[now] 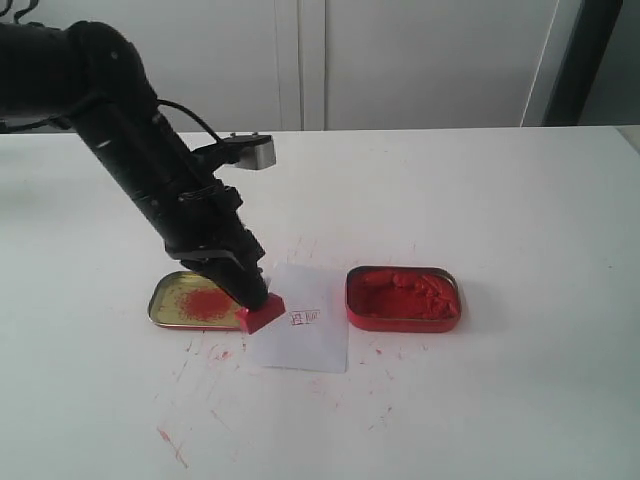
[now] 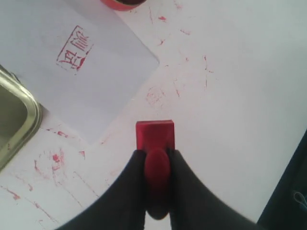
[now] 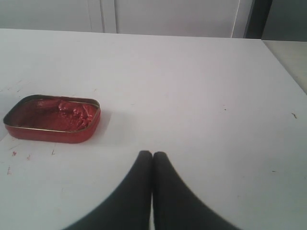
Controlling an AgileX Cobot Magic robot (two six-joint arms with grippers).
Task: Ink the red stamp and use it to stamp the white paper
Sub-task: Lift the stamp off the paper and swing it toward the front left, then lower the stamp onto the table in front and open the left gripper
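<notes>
Done: the paper (image 1: 300,348) already carries one red print (image 2: 74,49), so I judge inking and stamping finished.
Left: only setting the stamp (image 2: 154,134) down and letting go, as far as I can tell.
Left gripper (image 2: 156,158): partly closed, its fingers clamped on either side of the stamp's handle.
Right gripper (image 3: 152,155): fingers pressed together, nothing in them, hanging over bare table (image 1: 500,220) on the far-right side of the ink tin (image 1: 402,298).
Stamp place: left half of the tabletop, between the gold lid (image 1: 185,298) and the paper's left edge. The wrist view shows it just off the paper, over stained table.
Contact: I cannot tell whether the base touches the table.
Stamp pointing: handle up into the jaws, print face down, a little tilted.
Long axis: the base's long side runs between the fingers, slanting toward the paper.
</notes>
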